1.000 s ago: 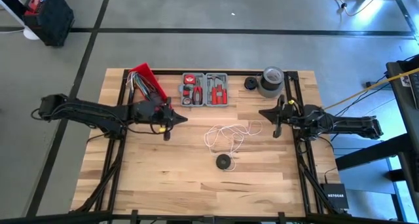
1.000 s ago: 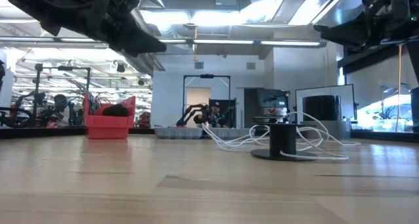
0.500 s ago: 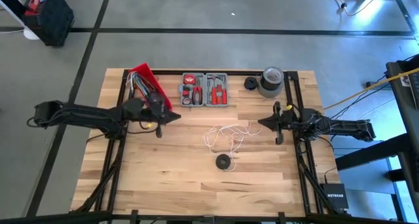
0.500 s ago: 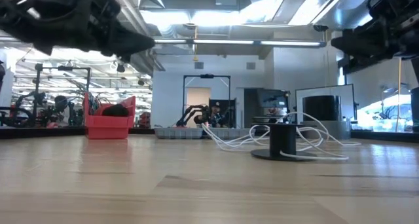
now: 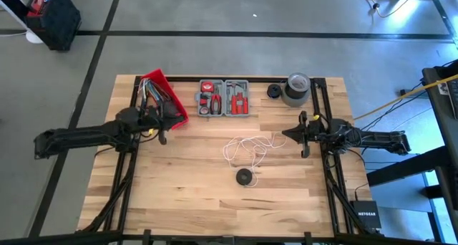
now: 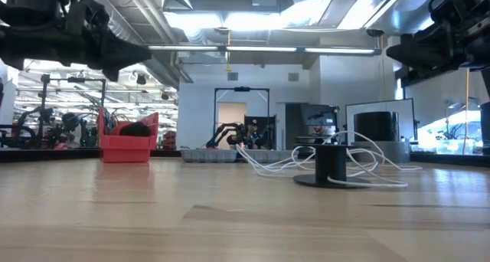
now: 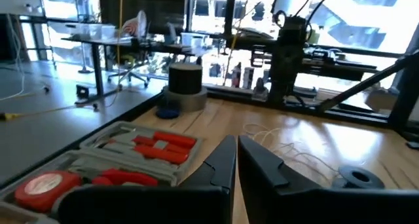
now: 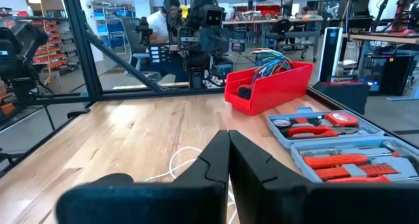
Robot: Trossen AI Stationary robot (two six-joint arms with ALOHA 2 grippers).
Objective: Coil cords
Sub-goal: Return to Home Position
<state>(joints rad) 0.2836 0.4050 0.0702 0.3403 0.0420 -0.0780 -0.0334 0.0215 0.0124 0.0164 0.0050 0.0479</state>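
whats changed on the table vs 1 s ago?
The left claw retracted leftward in the high view, shut and empty. The right claw lowered slightly, also shut. Nothing grabbed or released. The white cord and spool did not move.

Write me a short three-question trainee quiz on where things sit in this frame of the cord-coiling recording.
1. Short answer: what lies between the red bin and the grey roll of tape along the table's far edge?
2. Multiple choice: the white cord is A) in the bin; B) loose on the table by the black spool; C) wound tight on the spool.
3. True or false: the left hand and right hand are both shut, holding nothing.
Key: 1 the tool case; 2 B; 3 true.
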